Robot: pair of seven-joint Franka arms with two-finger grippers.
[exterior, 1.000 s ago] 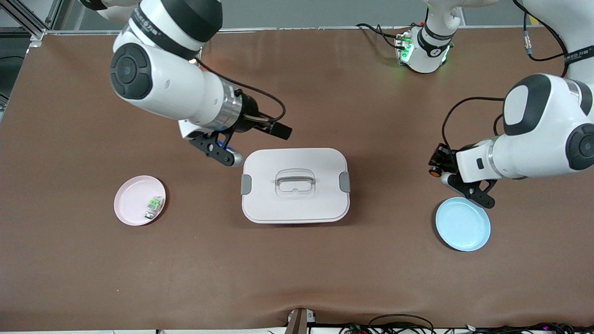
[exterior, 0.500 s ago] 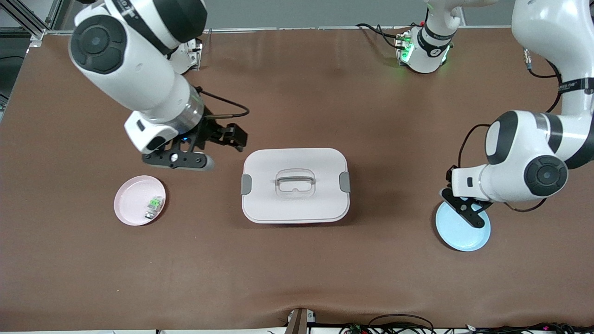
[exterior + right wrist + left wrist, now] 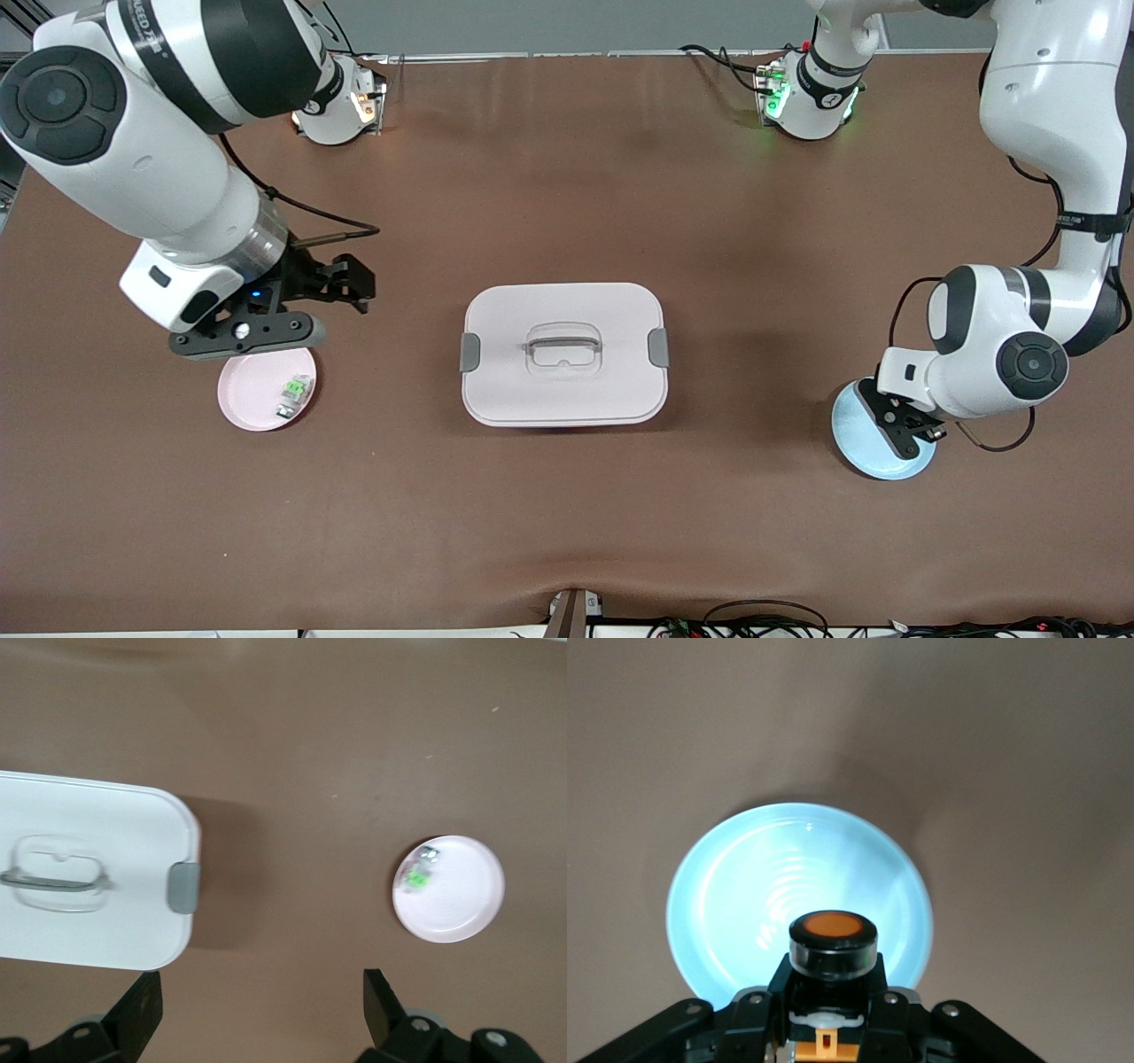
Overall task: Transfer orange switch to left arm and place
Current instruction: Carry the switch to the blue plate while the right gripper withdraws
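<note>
left end effector (image 3: 831, 1028), clenched on the small black orange-capped switch (image 3: 831, 943), has swung from beside the white lidded plastic box (image 3: 563, 354) down over the pale blue round plate (image 3: 864, 452); i'd release next. right end effector (image 3: 257, 332) gapes empty.

A brown mat (image 3: 567, 523) covers the table, slightly rippled at its edge nearest the front camera. A grey wall (image 3: 567, 25) runs along the top. Aluminium framing (image 3: 27, 19) stands at one upper corner. Cables (image 3: 762, 618) lie along the bottom edge.
</note>
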